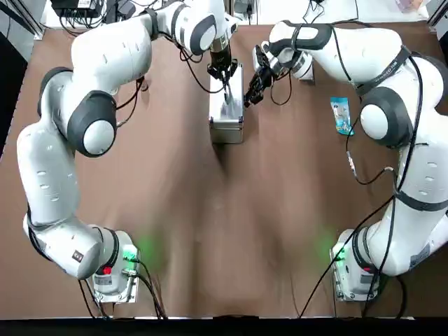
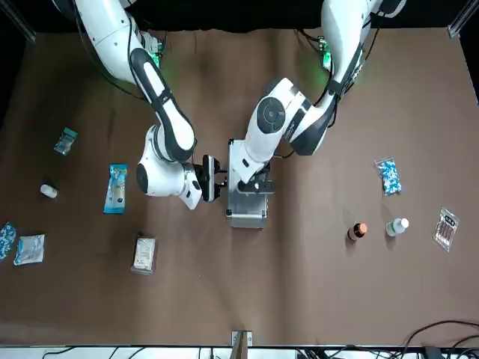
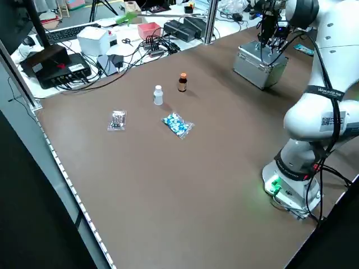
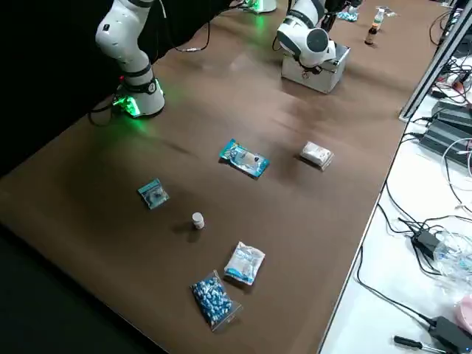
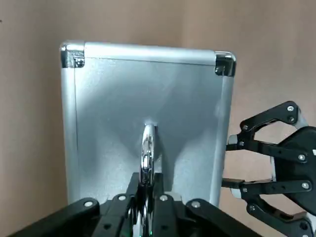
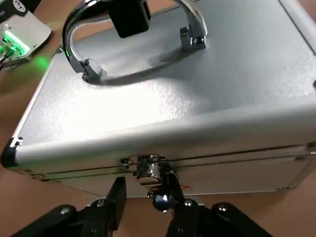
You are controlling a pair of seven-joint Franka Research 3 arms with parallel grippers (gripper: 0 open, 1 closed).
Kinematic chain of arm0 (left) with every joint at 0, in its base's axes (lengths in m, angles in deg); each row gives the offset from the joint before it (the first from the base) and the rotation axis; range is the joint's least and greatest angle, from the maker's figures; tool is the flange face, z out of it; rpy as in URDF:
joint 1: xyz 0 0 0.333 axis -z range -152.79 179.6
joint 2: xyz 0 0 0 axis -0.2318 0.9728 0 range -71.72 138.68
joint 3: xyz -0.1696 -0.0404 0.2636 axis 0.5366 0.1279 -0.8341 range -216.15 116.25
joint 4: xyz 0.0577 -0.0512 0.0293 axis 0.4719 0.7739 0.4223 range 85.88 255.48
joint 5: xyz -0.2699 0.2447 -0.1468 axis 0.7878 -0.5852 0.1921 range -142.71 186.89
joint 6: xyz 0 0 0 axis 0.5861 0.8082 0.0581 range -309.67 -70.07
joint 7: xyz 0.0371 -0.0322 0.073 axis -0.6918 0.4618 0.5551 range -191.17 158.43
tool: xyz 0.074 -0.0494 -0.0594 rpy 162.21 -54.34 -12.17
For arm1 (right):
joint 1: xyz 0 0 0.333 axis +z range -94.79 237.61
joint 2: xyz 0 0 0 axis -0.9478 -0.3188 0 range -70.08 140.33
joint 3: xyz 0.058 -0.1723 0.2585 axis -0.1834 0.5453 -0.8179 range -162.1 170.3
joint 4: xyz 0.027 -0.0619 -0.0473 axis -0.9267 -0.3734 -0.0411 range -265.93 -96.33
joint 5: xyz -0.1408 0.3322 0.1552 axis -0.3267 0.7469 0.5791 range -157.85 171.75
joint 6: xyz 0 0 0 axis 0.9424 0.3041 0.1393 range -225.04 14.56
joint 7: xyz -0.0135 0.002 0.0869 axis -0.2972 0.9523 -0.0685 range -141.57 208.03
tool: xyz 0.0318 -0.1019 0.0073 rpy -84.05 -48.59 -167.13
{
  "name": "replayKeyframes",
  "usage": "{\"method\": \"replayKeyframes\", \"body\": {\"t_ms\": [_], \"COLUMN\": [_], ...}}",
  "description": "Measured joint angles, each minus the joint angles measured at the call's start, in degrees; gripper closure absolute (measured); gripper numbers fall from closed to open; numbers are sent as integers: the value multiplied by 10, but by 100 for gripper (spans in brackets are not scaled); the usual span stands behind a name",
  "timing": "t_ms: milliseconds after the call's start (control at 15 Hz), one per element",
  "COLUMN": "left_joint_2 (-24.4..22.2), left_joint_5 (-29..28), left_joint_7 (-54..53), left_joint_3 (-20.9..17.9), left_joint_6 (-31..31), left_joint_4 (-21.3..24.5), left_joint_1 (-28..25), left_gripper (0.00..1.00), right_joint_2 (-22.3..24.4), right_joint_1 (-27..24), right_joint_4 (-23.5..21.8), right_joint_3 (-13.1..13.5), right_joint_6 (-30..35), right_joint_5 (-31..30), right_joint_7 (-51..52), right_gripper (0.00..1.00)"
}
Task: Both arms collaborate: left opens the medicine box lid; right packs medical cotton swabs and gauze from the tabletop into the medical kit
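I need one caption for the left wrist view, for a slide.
Left gripper closed on the metal handle of the silver case.

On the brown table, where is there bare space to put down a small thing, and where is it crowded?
In the front view, bare cloth lies between the gauze and the brown bottle, below the case. It is crowded at the case, where the left gripper holds its handle and the right gripper is at the latch.
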Motion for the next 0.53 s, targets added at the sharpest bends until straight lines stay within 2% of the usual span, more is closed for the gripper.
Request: {"method": "replayKeyframes", "body": {"t_ms": [533], "left_joint_2": [-13], "left_joint_5": [0], "left_joint_7": [0], "left_joint_3": [-3], "left_joint_6": [26], "left_joint_4": [-3], "left_joint_1": [-3], "left_gripper": [87], "right_joint_2": [0], "right_joint_1": [0], "right_joint_4": [0], "right_joint_3": [0], "right_joint_6": [-1], "right_joint_5": [0], "right_joint_7": [0], "right_gripper": [59]}}
